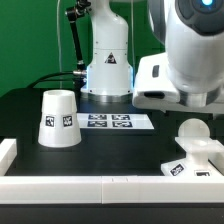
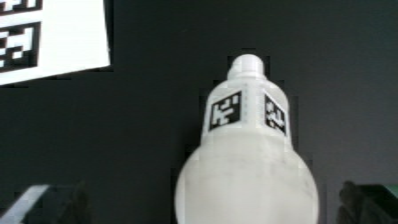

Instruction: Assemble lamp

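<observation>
The white bulb (image 2: 249, 150) fills the wrist view, its narrow tagged stem pointing away and its wide body between my fingers (image 2: 43, 202). My gripper (image 2: 205, 204) is open, with a dark gap on each side of the bulb. In the exterior view the bulb's ball head (image 1: 190, 128) shows just above the stepped square base (image 1: 200, 158) at the right; I cannot tell whether they touch. The cone shade (image 1: 58, 118) stands wide end down at the left. My arm (image 1: 185, 55) hangs over the bulb, and its fingers are hidden in that view.
The marker board (image 1: 108, 122) lies mid-table; its corner also shows in the wrist view (image 2: 45, 40). The white robot pedestal (image 1: 108, 60) stands behind it. A white rail (image 1: 90, 186) runs along the front edge, with a side rail running back at the left.
</observation>
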`<act>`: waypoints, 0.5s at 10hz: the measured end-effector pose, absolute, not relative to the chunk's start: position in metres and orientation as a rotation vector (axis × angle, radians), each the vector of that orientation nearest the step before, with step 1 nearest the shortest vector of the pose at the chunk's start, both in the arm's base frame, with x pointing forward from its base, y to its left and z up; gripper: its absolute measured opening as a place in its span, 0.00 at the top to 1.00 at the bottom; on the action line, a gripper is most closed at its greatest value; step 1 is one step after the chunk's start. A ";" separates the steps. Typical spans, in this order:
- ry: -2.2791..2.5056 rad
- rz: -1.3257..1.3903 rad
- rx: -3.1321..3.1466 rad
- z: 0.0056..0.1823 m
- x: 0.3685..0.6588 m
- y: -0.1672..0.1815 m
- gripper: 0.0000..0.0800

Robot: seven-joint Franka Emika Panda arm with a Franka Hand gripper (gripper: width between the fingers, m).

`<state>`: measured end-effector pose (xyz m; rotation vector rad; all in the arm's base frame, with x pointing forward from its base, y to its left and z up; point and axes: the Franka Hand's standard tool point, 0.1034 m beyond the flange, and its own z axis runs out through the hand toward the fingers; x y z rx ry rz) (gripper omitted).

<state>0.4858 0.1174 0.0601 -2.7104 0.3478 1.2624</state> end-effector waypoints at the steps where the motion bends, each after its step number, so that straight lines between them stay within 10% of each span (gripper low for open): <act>1: 0.352 1.258 -2.715 0.060 0.487 0.121 0.13; 5: 0.352 1.220 -2.740 0.043 0.479 0.130 0.13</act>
